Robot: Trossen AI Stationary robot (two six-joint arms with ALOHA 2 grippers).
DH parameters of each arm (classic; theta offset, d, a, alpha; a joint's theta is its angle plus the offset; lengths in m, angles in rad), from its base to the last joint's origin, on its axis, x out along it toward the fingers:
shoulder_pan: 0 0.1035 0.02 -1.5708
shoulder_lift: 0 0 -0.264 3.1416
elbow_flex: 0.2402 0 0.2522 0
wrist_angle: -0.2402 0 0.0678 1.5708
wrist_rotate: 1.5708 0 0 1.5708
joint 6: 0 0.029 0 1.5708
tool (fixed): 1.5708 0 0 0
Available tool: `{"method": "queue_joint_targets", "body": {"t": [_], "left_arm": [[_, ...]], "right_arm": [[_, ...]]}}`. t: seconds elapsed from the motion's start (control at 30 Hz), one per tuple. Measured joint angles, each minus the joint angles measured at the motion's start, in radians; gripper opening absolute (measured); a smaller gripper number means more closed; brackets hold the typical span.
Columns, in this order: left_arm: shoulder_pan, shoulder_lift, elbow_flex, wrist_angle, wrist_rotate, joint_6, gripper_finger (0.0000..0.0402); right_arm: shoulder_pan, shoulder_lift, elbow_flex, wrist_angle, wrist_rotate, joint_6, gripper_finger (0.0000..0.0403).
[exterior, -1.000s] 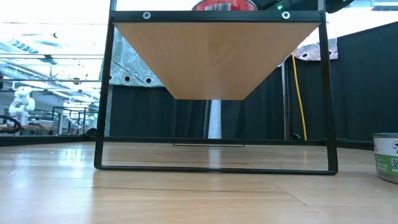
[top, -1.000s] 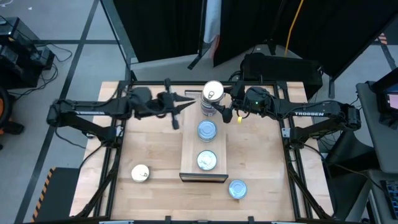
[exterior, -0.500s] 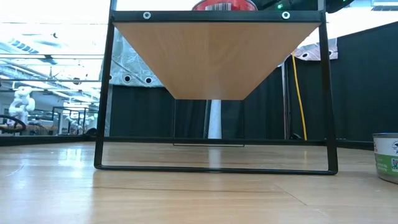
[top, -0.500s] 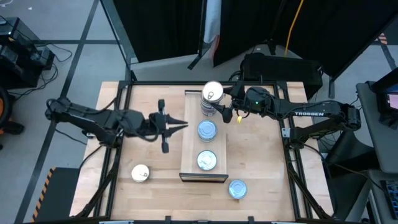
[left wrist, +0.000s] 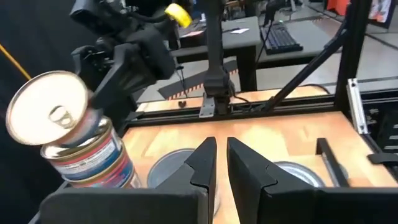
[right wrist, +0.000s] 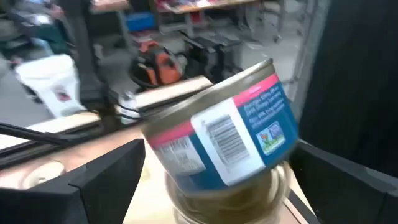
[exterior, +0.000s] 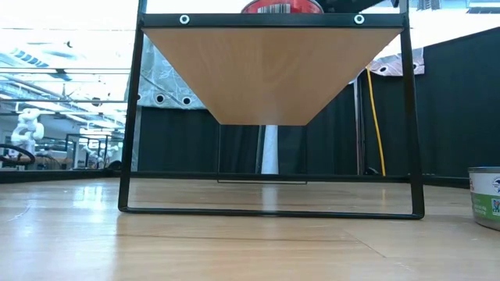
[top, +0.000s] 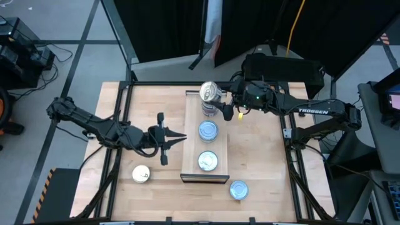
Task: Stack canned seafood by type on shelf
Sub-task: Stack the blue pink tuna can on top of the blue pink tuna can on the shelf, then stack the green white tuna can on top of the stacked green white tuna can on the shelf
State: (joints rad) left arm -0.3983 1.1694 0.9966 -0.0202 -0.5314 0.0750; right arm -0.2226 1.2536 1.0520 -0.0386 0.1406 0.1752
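Note:
The light-wood shelf [top: 190, 150] stands raised on a black frame [exterior: 129, 117] in the middle of the table. At its far end a silver pull-tab tin [top: 210, 93] sits tilted on top of another tin [top: 209, 110]. My right gripper [top: 220, 104] reaches this stack from the right, one finger on each side of the top tin [right wrist: 217, 134]. Two more tins [top: 208, 131] [top: 208, 160] rest flat on the shelf. My left gripper [top: 178, 137] hovers shut just left of the shelf's middle, fingers [left wrist: 221, 165] pointing at it. My right gripper has the tilted top tin's side wall [right wrist: 283, 134] between its two fingers [right wrist: 109, 180], which come in level from the table's right. The tin leans toward the table's left, lid facing up and left, and its lower edge is on the tin below [right wrist: 230, 196].
A cream-topped tin [top: 141, 174] sits on the tabletop near the left front. A blue-topped tin [top: 239, 189] [exterior: 486, 195] stands by the shelf's near right corner. Black frame rails border the table's left, right and far sides.
My left arm has swung from the shelf's far left corner toward the near edge, and now stands beside the shelf's middle, still shut. The top tin of the far stack has tipped from level to leaning left. My right gripper has risen slightly.

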Motion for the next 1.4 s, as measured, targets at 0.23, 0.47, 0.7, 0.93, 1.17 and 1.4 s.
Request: {"method": "queue_joint_targets", "body": {"t": [0.23,0.47,0.7,0.93,1.17,1.4], "left_arm": [[-0.045,0.000,0.000,0.040,-0.002,0.017,0.0042],[-0.074,0.000,0.000,0.037,-0.002,0.019,0.0042],[-0.098,-0.001,0.000,0.019,-0.038,0.019,0.0042],[-0.128,-0.001,0.000,0.000,-0.053,-0.003,0.0042],[-0.202,-0.001,0.000,-0.092,-0.054,-0.117,0.0042],[-0.301,-0.001,0.000,-0.172,-0.053,-0.270,0.0042]], "right_arm": [[0.000,0.043,0.068,-0.101,0.041,0.022,0.0391],[0.000,0.046,0.070,-0.114,0.044,0.038,0.0391],[0.002,-0.054,0.097,-0.212,0.047,0.045,0.0391],[0.057,-0.161,0.188,-0.494,-0.018,0.121,0.0391],[0.268,-0.297,0.193,-0.761,-0.029,0.335,0.0391],[0.646,-0.333,0.139,-0.829,0.138,0.622,0.0391]]}}
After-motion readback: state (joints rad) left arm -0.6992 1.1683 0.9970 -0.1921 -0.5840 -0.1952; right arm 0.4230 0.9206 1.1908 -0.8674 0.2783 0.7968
